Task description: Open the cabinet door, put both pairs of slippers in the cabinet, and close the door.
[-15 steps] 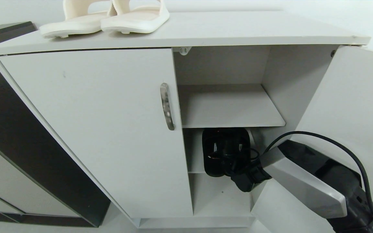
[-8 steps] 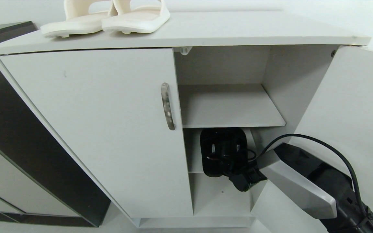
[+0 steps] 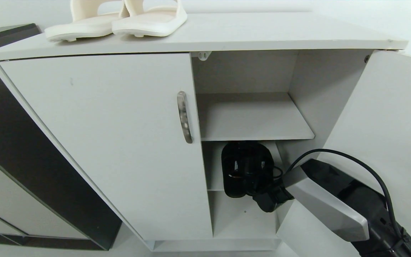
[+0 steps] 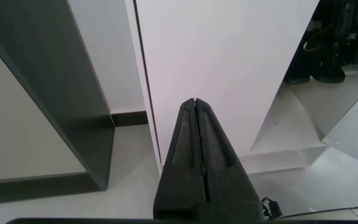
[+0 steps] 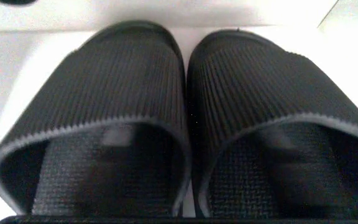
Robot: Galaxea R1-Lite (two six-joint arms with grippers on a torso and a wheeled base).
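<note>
Black ribbed straps and textured footbeds are what I get from the right wrist view. The black slippers (image 5: 117, 93) sit side by side, touching, with their openings toward the camera and white board under them. The head view gives me their place: the middle compartment of the cabinet (image 3: 262, 32), under the upper shelf (image 3: 252, 117), with the right door (image 3: 387, 117) swung open and the left door (image 3: 102, 142) shut. The right arm reaches in low from the right, and the right gripper (image 3: 262, 192) is up against the pair. I can't tell whether it is holding or released. The white slippers (image 3: 116, 19) are on the cabinet top, at its left end. In the left wrist view, the left gripper (image 4: 194, 104) has its fingers clenched together on nothing. It sits back from the shut door, out of the head view.
</note>
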